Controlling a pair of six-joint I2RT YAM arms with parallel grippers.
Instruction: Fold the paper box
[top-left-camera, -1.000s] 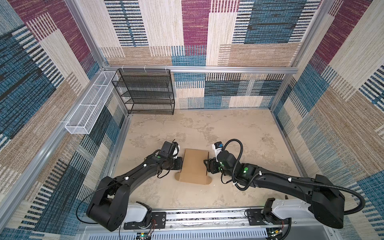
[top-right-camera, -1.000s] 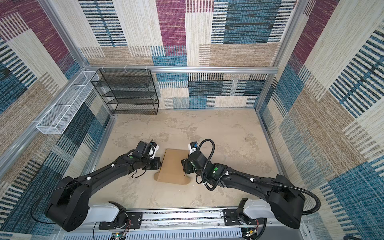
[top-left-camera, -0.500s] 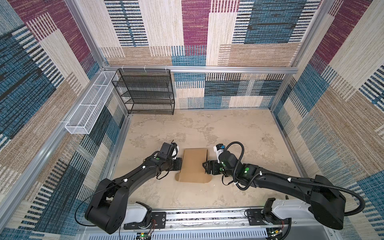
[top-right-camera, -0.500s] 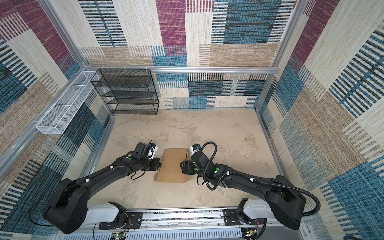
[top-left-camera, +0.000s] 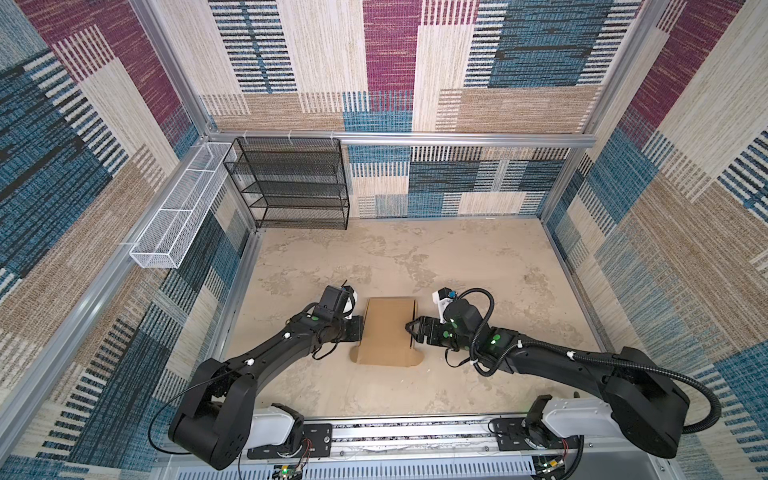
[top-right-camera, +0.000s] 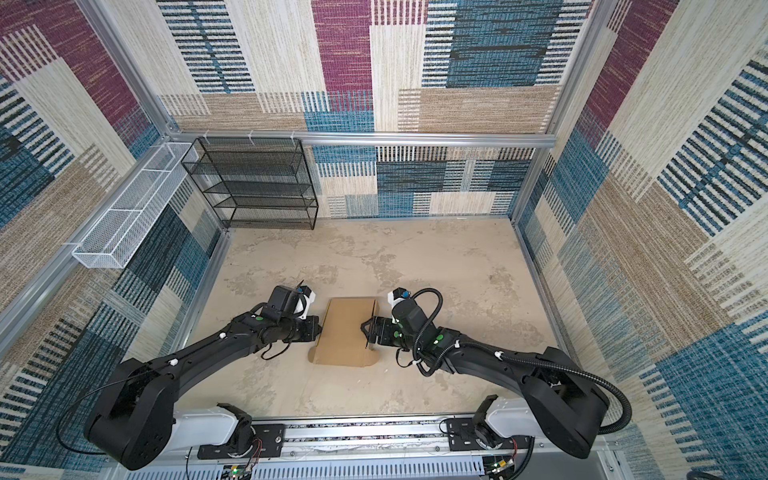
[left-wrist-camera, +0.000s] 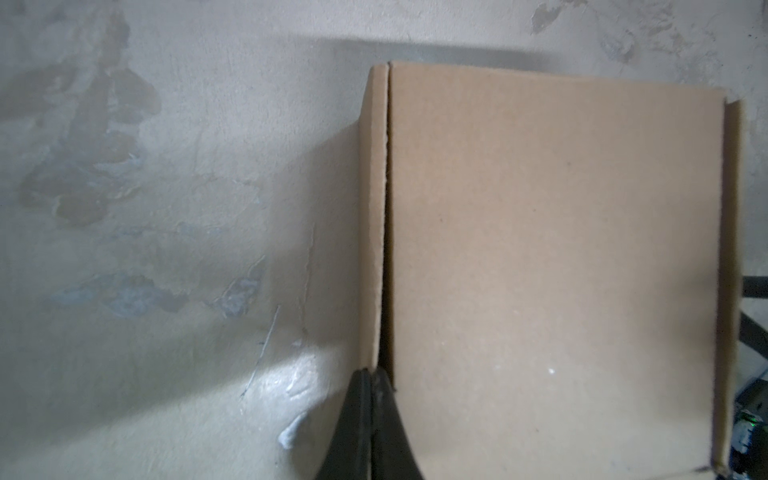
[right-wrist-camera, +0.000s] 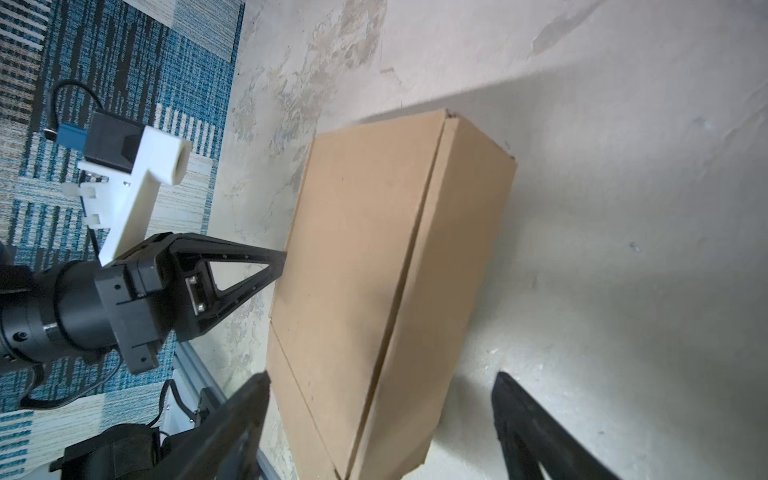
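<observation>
Looking at the lower centre of both top views, you had the paper box (top-left-camera: 388, 330) on the table (top-left-camera: 457, 257) nearly finished: its lid lay closed. Two rounded tabs (top-left-camera: 417, 360) at its near end lay flat on the table, untucked by my reading. Midway along, your left gripper (top-left-camera: 360, 328), nearly shut, pinched the left wall. Your right gripper (top-left-camera: 410, 332) stood wide at the right edge, holding nothing. The far end looked squared off.

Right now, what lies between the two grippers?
Only the paper box, left gripper at one side, right gripper at the opposite side; both top views show it.
</observation>
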